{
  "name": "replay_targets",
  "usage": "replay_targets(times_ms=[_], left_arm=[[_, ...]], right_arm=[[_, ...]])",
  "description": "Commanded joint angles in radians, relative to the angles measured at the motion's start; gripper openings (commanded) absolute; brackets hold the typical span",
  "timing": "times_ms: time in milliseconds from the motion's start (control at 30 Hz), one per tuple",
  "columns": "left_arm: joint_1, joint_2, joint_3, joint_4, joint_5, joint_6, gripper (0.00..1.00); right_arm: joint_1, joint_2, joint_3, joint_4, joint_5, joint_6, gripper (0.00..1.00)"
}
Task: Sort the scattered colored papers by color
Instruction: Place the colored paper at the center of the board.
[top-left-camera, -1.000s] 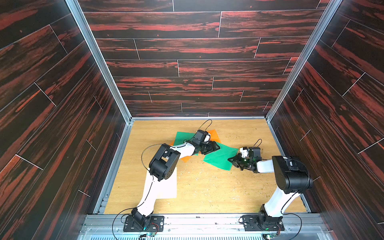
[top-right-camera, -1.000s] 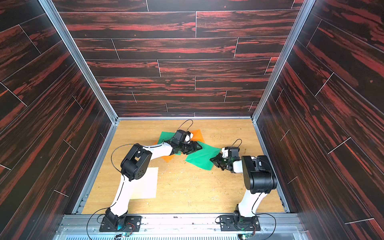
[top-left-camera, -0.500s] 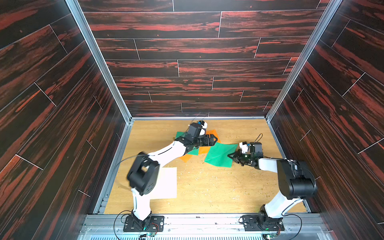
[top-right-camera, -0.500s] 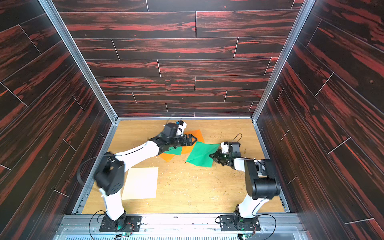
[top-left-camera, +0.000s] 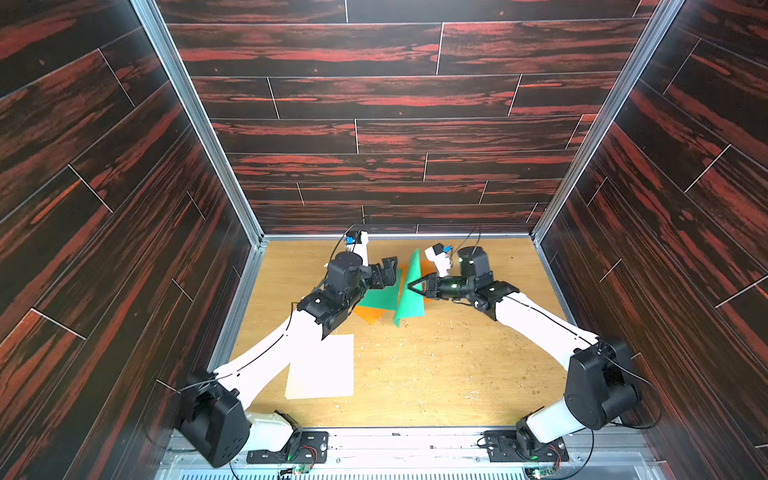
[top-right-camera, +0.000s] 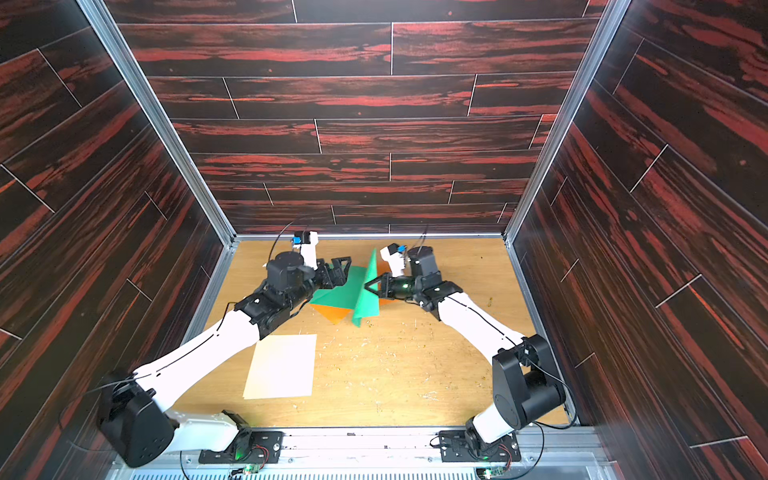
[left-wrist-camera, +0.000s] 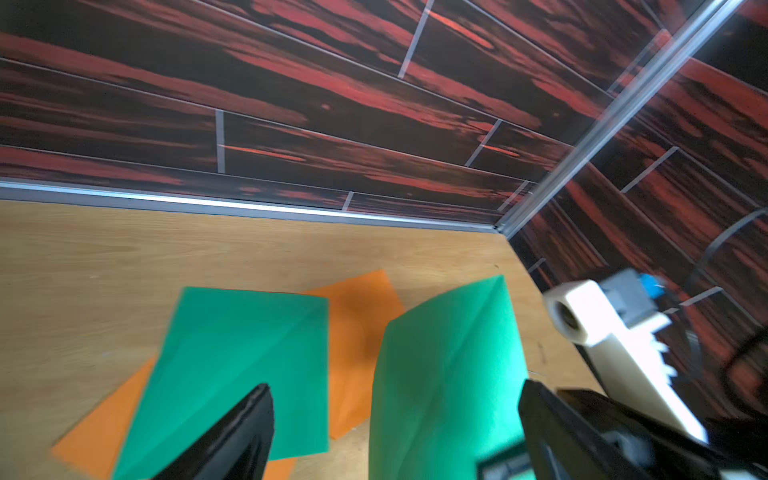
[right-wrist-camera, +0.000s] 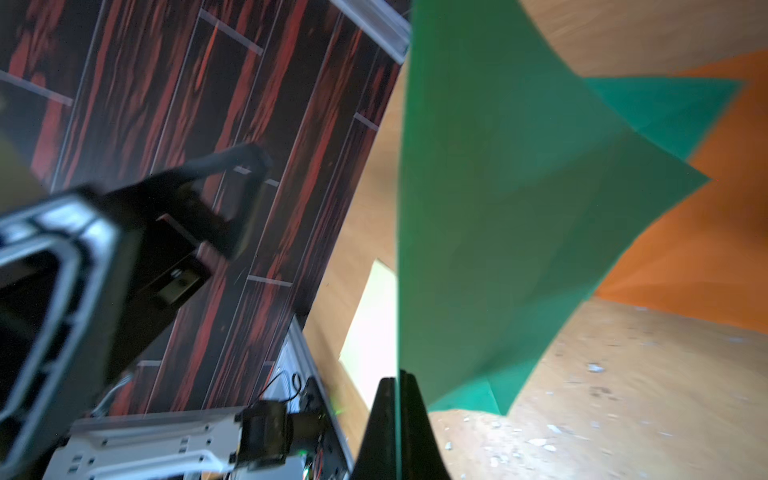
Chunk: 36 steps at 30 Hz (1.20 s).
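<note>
Nearest the front rail, a cream-white sheet (top-left-camera: 322, 370) lies flat on the wooden tabletop (top-left-camera: 436, 374), one corner under the left arm (top-left-camera: 270, 357). Small crumbs are scattered on the bare wood beside it.

Farther in, a near orange sheet (top-left-camera: 368, 314) lies flat. A flat green sheet (top-left-camera: 380, 297) overlaps its far part.

The right gripper (top-left-camera: 412, 286) is clenched on the edge of a raised green sheet (top-left-camera: 409, 299). This sheet stands nearly on edge, its lowest corner well above the tabletop.

The left gripper (top-left-camera: 392, 272) hangs above the flat green sheet, just beside the raised one. Its jaws are spread wide and grasp nothing.

A far orange sheet (left-wrist-camera: 361, 316) projects from beneath the flat green sheet.
</note>
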Motion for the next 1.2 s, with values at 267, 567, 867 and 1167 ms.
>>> replay_targets(times_ms=[267, 567, 867, 1167], left_arm=[[0.052, -0.143, -0.099, 0.031, -0.107, 0.008, 0.98], [0.069, -0.132, -0.113, 0.018, -0.085, 0.000, 0.98], [0.069, -0.115, -0.120, 0.020, -0.060, -0.023, 0.98], [0.069, -0.127, -0.137, 0.015, -0.051, -0.029, 0.98]], right_arm=[[0.036, 0.037, -0.199, -0.059, -0.020, -0.003, 0.00], [0.036, 0.149, -0.475, 0.100, -0.012, 0.023, 0.00], [0.050, 0.141, -0.571, 0.248, 0.010, 0.157, 0.00], [0.105, 0.120, -0.566, 0.268, 0.108, 0.244, 0.00]])
